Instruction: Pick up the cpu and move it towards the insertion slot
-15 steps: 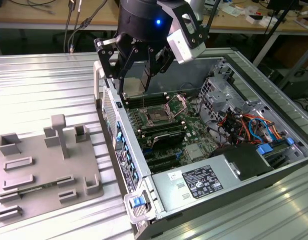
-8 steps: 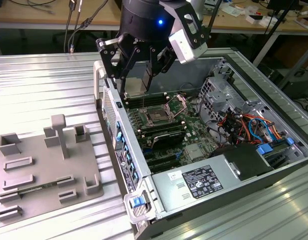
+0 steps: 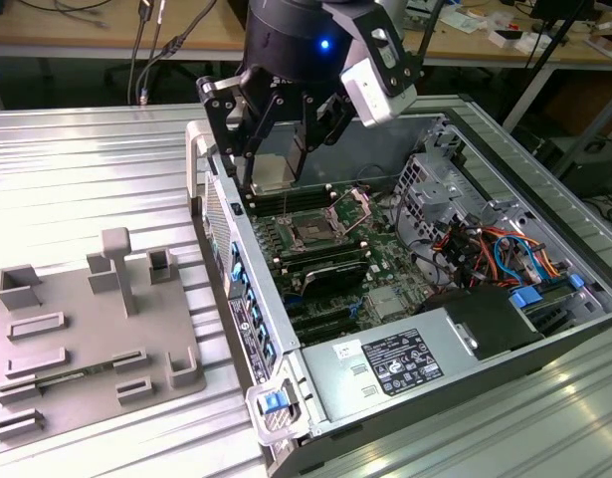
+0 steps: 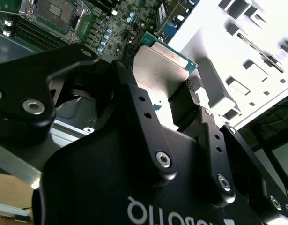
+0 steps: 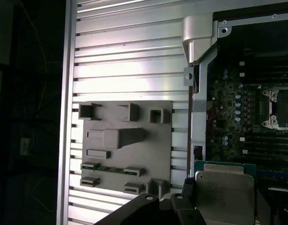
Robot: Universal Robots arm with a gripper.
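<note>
My gripper point(image 3: 286, 134) has its black fingers point(image 4: 193, 101) pinched on two edges of the cpu point(image 4: 160, 70), which hangs in the air by the far left corner of the open computer case point(image 3: 241, 289), short of the insertion slot point(image 3: 313, 232). In the first wrist view the chip point(image 5: 223, 192) shows its dull silvery lid, flat and square with a green rim, over the case edge, while the slot point(image 5: 280, 108) sits further in on the green board.

To do this carry well, I'd judge it best to keep the chip level and the squeeze even, since a smooth metal lid held only by its thin edges could twist or slip. I'd also hold it high enough to pass over the sheet-metal wall and the slot's thin wire lever.

The slot has a dark centre inside a shiny metal frame. Out on the ribbed aluminium table point(image 3: 97, 174) lies the matte grey plastic plate point(image 3: 87, 329) with its raised blocks, well apart from the gripper.
</note>
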